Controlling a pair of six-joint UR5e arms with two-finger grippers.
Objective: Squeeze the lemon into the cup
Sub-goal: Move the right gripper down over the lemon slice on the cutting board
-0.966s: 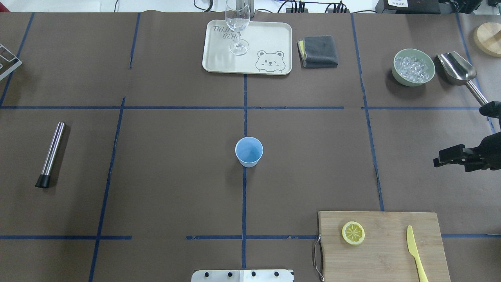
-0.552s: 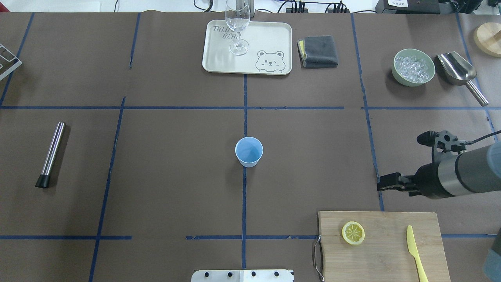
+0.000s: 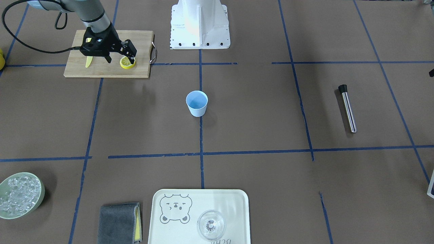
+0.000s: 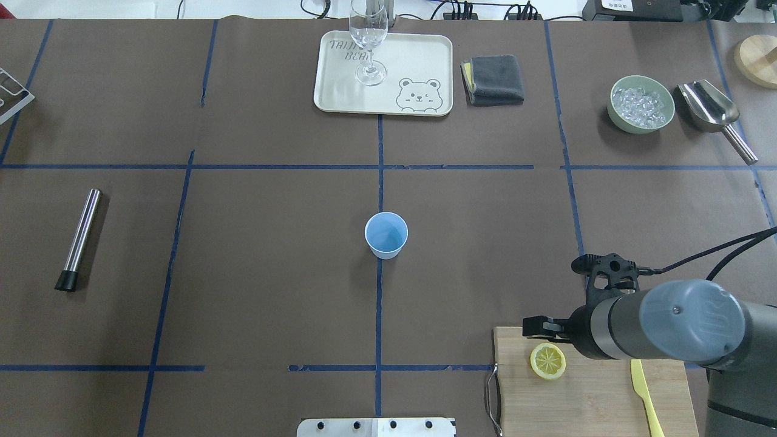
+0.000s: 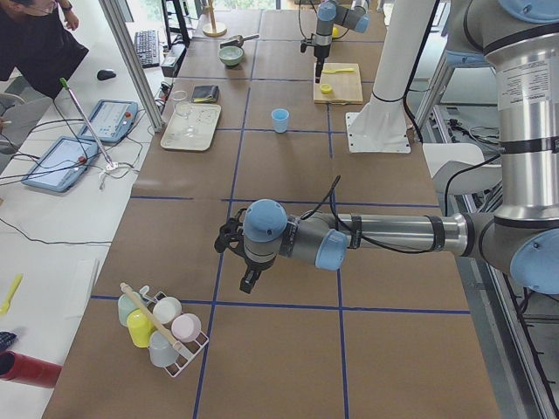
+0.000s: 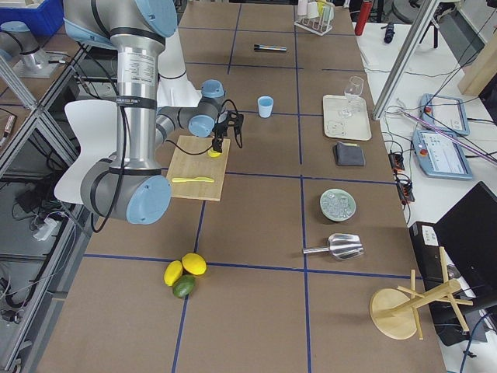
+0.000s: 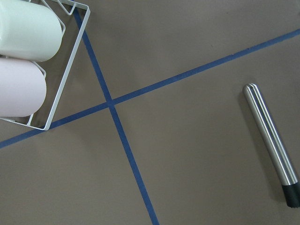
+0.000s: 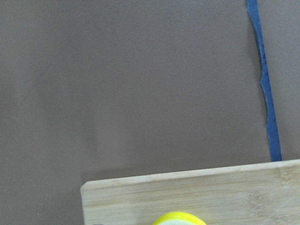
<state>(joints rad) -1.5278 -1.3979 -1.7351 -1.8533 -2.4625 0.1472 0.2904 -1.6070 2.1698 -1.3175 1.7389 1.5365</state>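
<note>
The lemon (image 4: 547, 361) is a yellow half lying cut side up on the wooden cutting board (image 4: 607, 394) near its far left corner. It also shows in the front view (image 3: 127, 62) and at the bottom edge of the right wrist view (image 8: 180, 218). The light-blue cup (image 4: 386, 235) stands upright in the middle of the table, well away from the board. My right gripper (image 3: 120, 58) points down just above the lemon with its jaws apart and empty. My left gripper (image 5: 248, 281) hangs over the table's far left end; it is open.
A yellow toy knife (image 4: 644, 394) lies on the board's right side. At the back are a tray (image 4: 425, 60) with a clear glass (image 4: 368, 42), a grey cloth (image 4: 493, 79), a bowl of ice (image 4: 641, 103) and a metal scoop (image 4: 710, 109). A steel muddler (image 4: 79, 240) lies left.
My right arm has swung in from the table's right edge toward the front, and its gripper now hangs over the board by the lemon. Nothing else has moved.
</note>
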